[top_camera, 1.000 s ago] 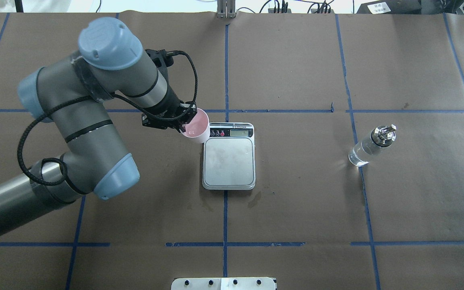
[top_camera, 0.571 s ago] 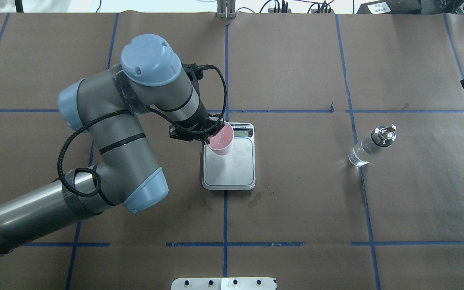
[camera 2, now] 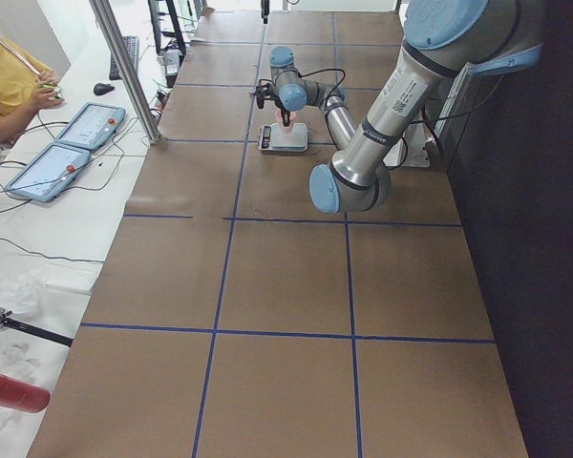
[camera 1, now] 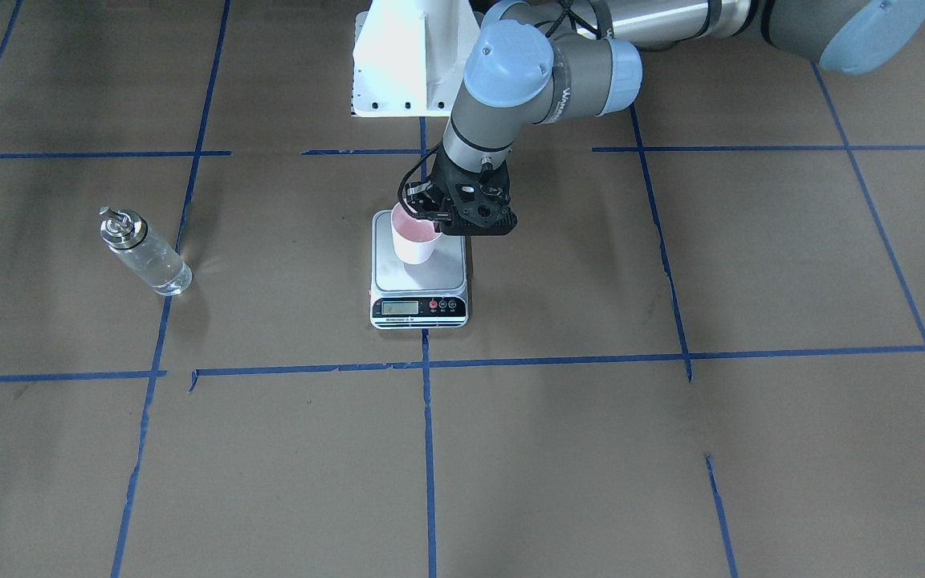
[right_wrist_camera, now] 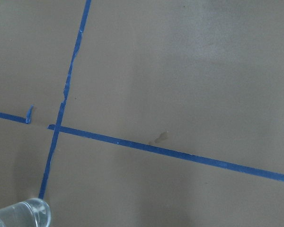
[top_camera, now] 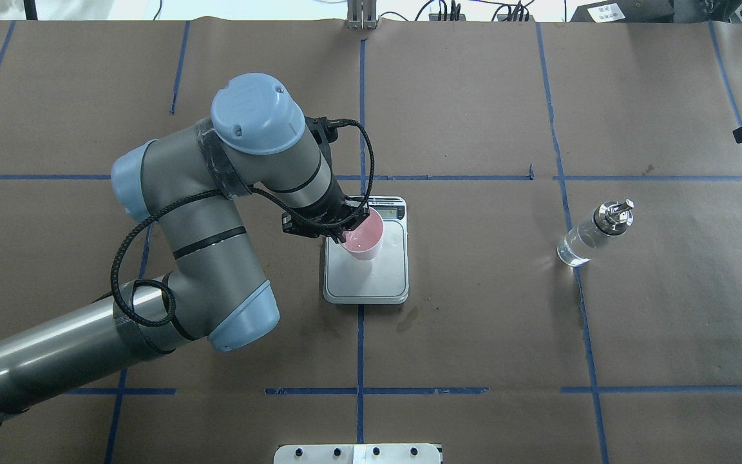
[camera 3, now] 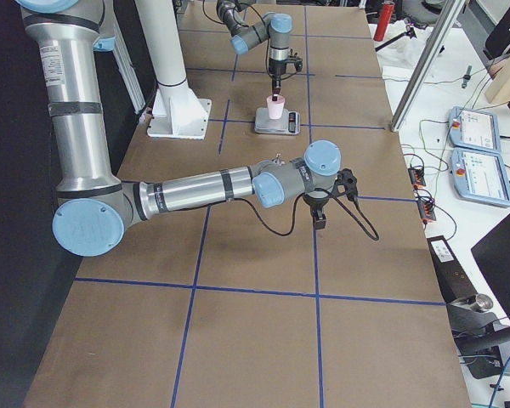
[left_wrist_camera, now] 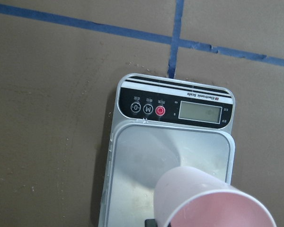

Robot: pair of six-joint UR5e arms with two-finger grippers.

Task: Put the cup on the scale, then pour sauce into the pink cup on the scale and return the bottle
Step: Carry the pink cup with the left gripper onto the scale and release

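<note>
My left gripper (top_camera: 348,232) is shut on the rim of the pale pink cup (top_camera: 363,240) and holds it upright over the steel plate of the scale (top_camera: 371,277). I cannot tell whether the cup's base touches the plate. The front view shows the cup (camera 1: 416,241) on the robot-side half of the scale (camera 1: 422,277). The left wrist view shows the cup (left_wrist_camera: 213,201) above the scale (left_wrist_camera: 146,161), whose display is blank. The clear glass bottle (top_camera: 593,233) with its metal spout stands far to the right, with clear sauce in it. My right gripper (camera 3: 320,218) hangs above the paper away from the bottle; it is open.
Brown paper with blue tape lines covers the table (top_camera: 474,335). The robot's white base (camera 1: 406,64) is on the near side of the scale. The bottle's base (right_wrist_camera: 19,215) shows at the right wrist view's lower left corner. An operator sits with tablets (camera 2: 72,148) off the far edge.
My left arm has carried the cup to the right, from beside the scale's left far corner to over its plate, and lowered it. The bottle has not moved.
</note>
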